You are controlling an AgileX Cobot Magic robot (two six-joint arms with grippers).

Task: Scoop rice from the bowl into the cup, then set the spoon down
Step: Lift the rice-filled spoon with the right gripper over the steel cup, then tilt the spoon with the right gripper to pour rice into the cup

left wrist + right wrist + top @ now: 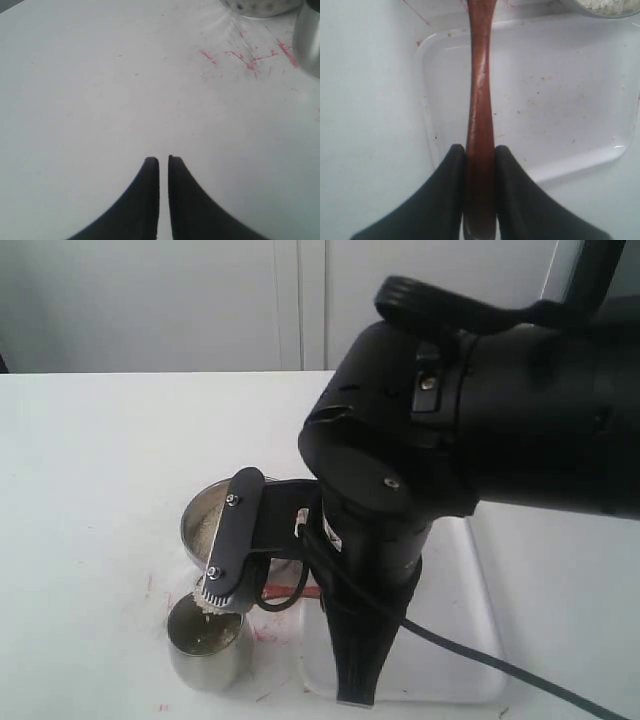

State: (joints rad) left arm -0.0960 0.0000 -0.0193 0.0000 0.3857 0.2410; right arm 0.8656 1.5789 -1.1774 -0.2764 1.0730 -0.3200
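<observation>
In the exterior view the right arm's dark bulk is filling the right side. Its right claw (215, 592) is hanging over the tray, with the fingertip well above the bench. Only one finger is showing here, so this view is not telling how the jaws are standing. The bowl (200, 508) is sitting just behind the cup, with pale rice (207, 528) lying inside it. A white tray (460, 650) is resting on the bench (90, 490) under the arm, beside the cup. Red marks (265, 633) are streaking the bench between cup and tray.

In the left wrist view the left claw (163, 160) is pointing out across the bench. Its two fingers are drawn almost together, leaving only a sliver of bench showing between them, and they are pinching nothing. Well ahead of it and off to one side, the bowl's edge (260, 10) and the cup's wall (307, 40) are peeking in, with the red marks (250, 60) lying on the claw's side of them.

In the right wrist view the right claw (480, 150) is pinching the spoon (480, 90) by its handle, one finger pressing on each side. The handle is running straight out past the fingertips (its oval end is falling outside the picture). The tray (560, 100) is lying beneath the handle. Beyond the tray, ahead of the claw and to one side, the bowl's rim (585, 12) is showing with rice (610, 4) inside.
</observation>
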